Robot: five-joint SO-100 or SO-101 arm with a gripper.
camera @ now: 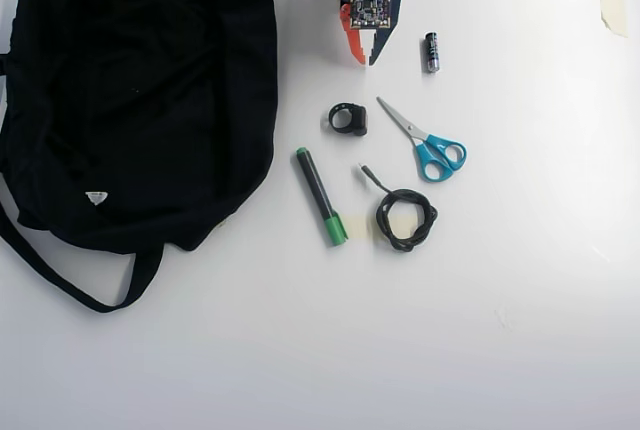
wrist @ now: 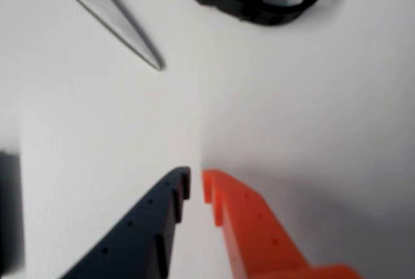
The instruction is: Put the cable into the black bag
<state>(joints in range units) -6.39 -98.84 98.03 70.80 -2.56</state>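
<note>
Hovering above bare table, your gripper [wrist: 196, 185] has its jaws nearly together, a thin slit between the tips, gripping nothing. In the overhead view the cable [camera: 404, 216] lies well beyond the fingertips, past the small black ring [camera: 349, 119] and scissors [camera: 424, 139]; the black bag [camera: 130, 90] sits off to the orange finger's side.

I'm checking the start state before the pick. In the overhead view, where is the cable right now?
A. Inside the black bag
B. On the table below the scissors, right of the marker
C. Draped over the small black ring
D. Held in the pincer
B: the cable lies coiled on the table, below the scissors and right of the marker, clear of the black bag and the empty pincer.
</note>
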